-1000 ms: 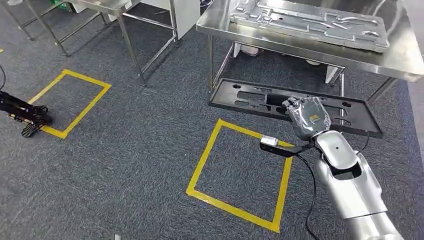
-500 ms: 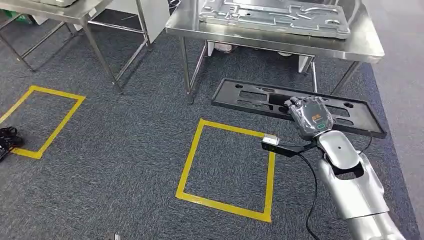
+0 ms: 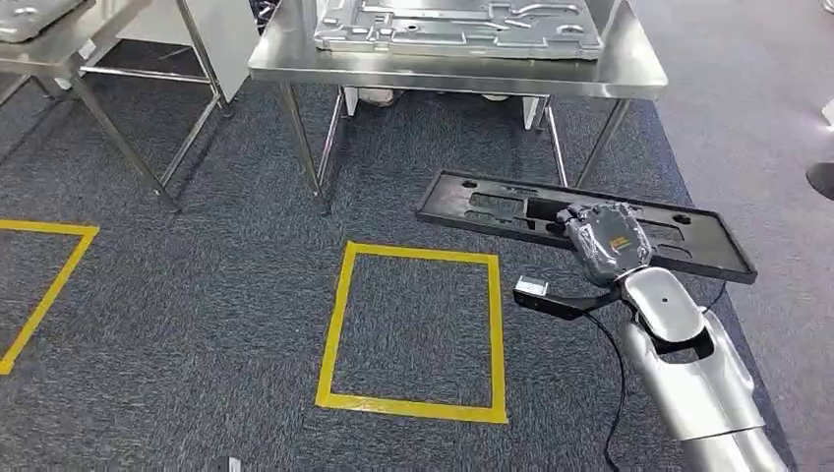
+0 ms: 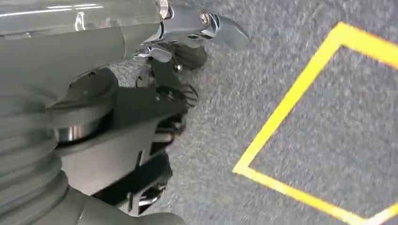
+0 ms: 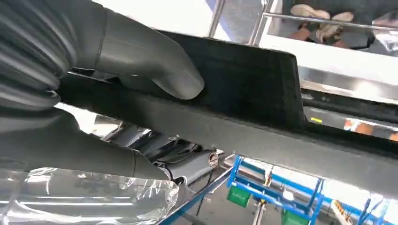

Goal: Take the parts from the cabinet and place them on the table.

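Observation:
My right hand [image 3: 605,236] grips a long black panel [image 3: 492,206] with cut-outs, held roughly level above the carpet in front of me. In the right wrist view the thumb [image 5: 155,61] presses on the black panel [image 5: 253,84] from one side, with the other fingers under it. Straight ahead stands a steel table [image 3: 629,74], and a silver stamped part [image 3: 452,20] lies on it. My left hand [image 4: 141,122] hangs over the carpet with nothing in it, its dark fingers loosely apart.
A yellow taped square [image 3: 339,324] marks the carpet just before the table. A second steel table [image 3: 59,39] stands at the far left, with another yellow line [image 3: 39,295] near it. The table's legs [image 3: 305,147] stand close beyond the panel.
The whole picture has shifted: the camera has turned and moved, so the steel table now sits squarely ahead. The black panel stays in my right hand.

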`<state>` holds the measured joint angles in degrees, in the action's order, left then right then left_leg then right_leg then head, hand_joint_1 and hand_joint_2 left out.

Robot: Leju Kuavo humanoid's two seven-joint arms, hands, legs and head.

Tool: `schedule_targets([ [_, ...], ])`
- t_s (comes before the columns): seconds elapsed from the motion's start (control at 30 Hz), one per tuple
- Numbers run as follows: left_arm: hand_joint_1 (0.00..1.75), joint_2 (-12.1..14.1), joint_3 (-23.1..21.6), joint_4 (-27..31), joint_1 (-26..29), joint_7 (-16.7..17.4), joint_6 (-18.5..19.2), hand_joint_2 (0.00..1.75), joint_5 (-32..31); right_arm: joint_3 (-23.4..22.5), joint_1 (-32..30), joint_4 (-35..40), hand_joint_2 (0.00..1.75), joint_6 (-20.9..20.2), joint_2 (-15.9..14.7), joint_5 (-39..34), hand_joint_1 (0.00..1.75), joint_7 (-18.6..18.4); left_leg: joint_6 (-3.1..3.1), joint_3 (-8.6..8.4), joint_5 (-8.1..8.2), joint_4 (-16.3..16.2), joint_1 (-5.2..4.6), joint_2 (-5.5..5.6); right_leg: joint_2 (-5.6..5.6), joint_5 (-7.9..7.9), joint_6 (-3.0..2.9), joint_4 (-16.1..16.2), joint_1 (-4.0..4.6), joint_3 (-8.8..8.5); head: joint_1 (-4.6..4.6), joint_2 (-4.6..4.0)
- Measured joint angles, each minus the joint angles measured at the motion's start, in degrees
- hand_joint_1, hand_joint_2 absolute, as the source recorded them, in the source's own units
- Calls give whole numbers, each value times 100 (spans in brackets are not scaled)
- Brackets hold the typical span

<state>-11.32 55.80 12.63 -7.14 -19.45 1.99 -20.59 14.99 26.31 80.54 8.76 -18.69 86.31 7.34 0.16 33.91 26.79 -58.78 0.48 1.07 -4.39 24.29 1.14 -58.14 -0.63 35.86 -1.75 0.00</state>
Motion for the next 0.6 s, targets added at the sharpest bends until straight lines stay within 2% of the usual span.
schedule_targets([
  [0.03, 0, 0, 0, 0, 0, -15, 4, 175, 0, 0, -19, 4, 175, -11, 0, 0, 175, 9, 36, -2, -6, -1, -24, -4, -5, -9, 41, 23, -8, -7, 4, 0],
  [0.07, 0, -9, -2, 0, -1, -28, 7, 175, 4, -13, -33, 7, 175, -20, -15, 0, 175, 9, 92, -22, -41, 63, 5, -13, -11, -4, 89, 29, 2, -14, 0, 0],
  [0.1, 0, -9, -2, 0, 0, -39, 7, 175, 4, -28, -60, 18, 175, -24, -28, -2, 175, 9, 130, -44, -73, 103, 21, -32, 132, 50, 104, -42, -24, -3, 0, 0],
  [0.13, 0, -9, -2, 0, -3, -57, 7, 175, 4, -46, -49, 20, 175, -33, -39, -4, 175, 4, 156, -53, -78, 120, 20, -38, 293, 208, 129, -253, -9, 101, -55, 0],
  [0.2, 0, -9, -2, 0, 16, -63, 7, 175, 2, -48, -51, 20, 175, -39, -39, -9, 175, 7, 166, -54, -74, 118, 14, -69, 375, 642, 178, -1134, -31, 522, -59, -2],
  [0.23, 0, -9, -2, 0, 25, -63, 7, 175, 2, -48, -65, 17, 175, -46, -39, -11, 175, 9, 167, -51, -70, 115, 14, -85, 381, 779, 196, -1538, -40, 725, -57, -2],
  [0.27, 0, -9, -2, 0, 32, -65, 6, 175, 0, -48, -79, 17, 175, -55, -39, -13, 175, 11, 166, -52, -67, 113, 14, -98, 382, 790, 208, -1746, -54, 836, -63, 0],
  [0.3, 0, -9, -2, 0, 33, -65, 7, 175, 0, -48, -89, 17, 175, -59, -39, -13, 175, 11, 155, -58, -59, 111, 14, -108, 387, 662, 216, -1638, -71, 793, -59, 0],
  [0.33, 0, -11, -2, 0, 32, -68, 7, 175, 0, -48, -87, 17, 175, -59, -39, -15, 175, 11, 145, -68, -48, 103, 15, -117, 403, 434, 218, -1280, -80, 616, -59, 0],
  [0.4, 0, -20, -2, 0, 31, -70, 6, 175, -2, -50, -68, 20, 175, -57, -41, -17, 175, 15, 105, -102, -7, 78, 16, -131, 474, -37, 201, -224, -85, 63, -61, 0],
  [0.43, 0, -20, -2, 0, 27, -72, 7, 175, -2, -52, -57, 20, 175, -57, -39, -17, 175, 13, 70, -98, 18, 65, -16, -135, 526, 47, 165, -6, -54, -51, -59, -2],
  [0.47, 0, -20, -2, 0, 19, -74, 6, 175, -2, -52, -55, 22, 175, -59, -39, -22, 175, 13, 42, -93, 32, 54, -28, -136, 491, 15, 102, 11, -26, -38, -52, 0],
  [0.53, 0, -20, -2, 0, 23, -87, 4, 175, -9, -55, -57, 24, 175, -61, -44, -28, 175, 15, -25, -117, 37, 94, -15, -157, 468, 44, 40, -4, -6, -25, -55, 0],
  [0.57, 0, -20, -4, 0, 15, -98, 7, 175, -13, -57, -56, 24, 175, -61, -44, -31, 175, 15, -62, -136, 44, 112, -19, -169, 449, 42, 5, 12, -8, -31, -52, 0],
  [0.6, 0, -17, -7, 0, 9, -111, 6, 175, -22, -61, -57, 41, 175, -61, -46, -33, 175, 15, -100, -125, 84, 93, -21, -172, 440, 22, -39, 57, -68, -73, -48, 0],
])
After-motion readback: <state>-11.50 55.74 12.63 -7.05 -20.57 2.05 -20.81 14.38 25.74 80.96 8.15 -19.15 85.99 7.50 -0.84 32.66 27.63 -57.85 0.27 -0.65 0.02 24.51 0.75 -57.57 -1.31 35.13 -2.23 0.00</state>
